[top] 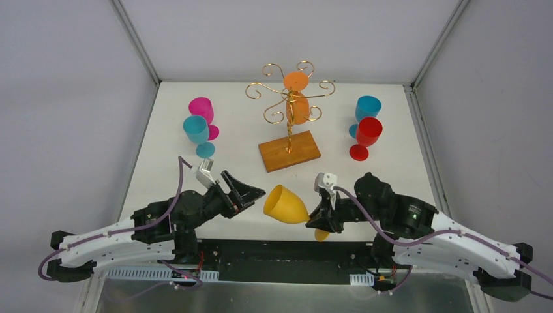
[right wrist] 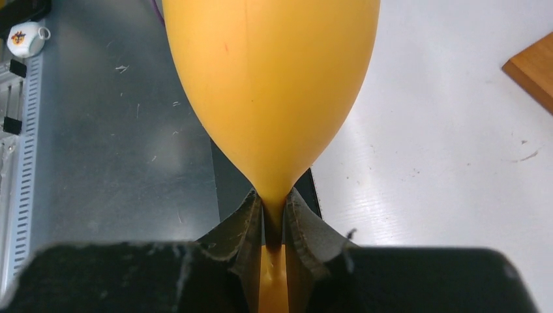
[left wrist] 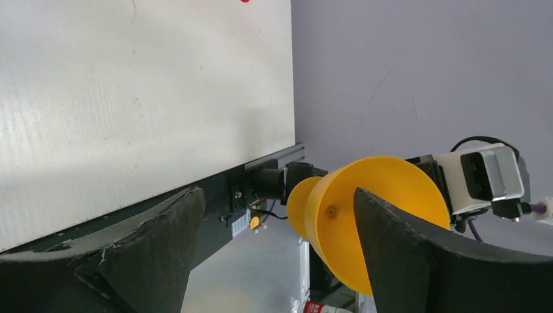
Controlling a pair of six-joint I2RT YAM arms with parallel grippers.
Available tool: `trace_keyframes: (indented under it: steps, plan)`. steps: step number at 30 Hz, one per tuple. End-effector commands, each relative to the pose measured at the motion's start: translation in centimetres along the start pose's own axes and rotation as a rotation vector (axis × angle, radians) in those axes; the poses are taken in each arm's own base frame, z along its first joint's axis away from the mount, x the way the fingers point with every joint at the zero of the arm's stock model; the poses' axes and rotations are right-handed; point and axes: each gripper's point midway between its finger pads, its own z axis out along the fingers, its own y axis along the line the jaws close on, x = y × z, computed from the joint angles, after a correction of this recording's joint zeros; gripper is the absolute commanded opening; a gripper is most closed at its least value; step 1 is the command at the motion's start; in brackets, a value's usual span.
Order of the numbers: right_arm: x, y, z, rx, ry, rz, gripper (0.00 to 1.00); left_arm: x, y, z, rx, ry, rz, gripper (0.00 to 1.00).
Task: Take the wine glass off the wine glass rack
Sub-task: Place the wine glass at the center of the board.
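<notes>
At the left of the bench (top: 391,177), a pink glass (top: 201,107) and a teal glass (top: 195,128) stand upright, just beside each other. The left arm (top: 189,208) reaches inward near the front edge, its jaws spread wide and holding nothing. They face the mouth of the yellow wine glass (top: 285,205). That glass is held sideways, well apart from the wine glass rack (top: 289,151) farther back at mid-bench, where an orange glass (top: 297,107) hangs among the scroll arms. The right arm (top: 404,215) has its jaws clamped on the yellow glass's stem. At the right, a blue glass (top: 368,107) and a red glass (top: 368,132) stand upright.
</notes>
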Motion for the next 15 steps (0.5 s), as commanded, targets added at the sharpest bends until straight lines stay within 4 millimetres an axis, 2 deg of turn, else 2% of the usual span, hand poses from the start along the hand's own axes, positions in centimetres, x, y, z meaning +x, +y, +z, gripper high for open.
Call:
trace_keyframes:
  steps: [1, 5, 8, 15]
  plan:
    - [-2.2, 1.0, -0.2, -0.055, -0.018, -0.122, 0.0, 1.8, -0.9, 0.4, 0.039, 0.077, -0.041, 0.87]
    - [-2.6, 1.0, 0.2, -0.056, 0.003, -0.153, 0.0, 2.9, -1.5, 0.5, 0.059, 0.133, -0.023, 0.85]
    - [-3.0, 1.3, 0.3, -0.062, 0.01, -0.173, 0.0, 3.5, -2.1, 0.3, 0.076, 0.174, 0.0, 0.81]
    - [-3.3, 1.7, 0.0, -0.067, 0.015, -0.205, 0.0, 4.1, -2.2, -0.3, 0.1, 0.212, 0.02, 0.6]
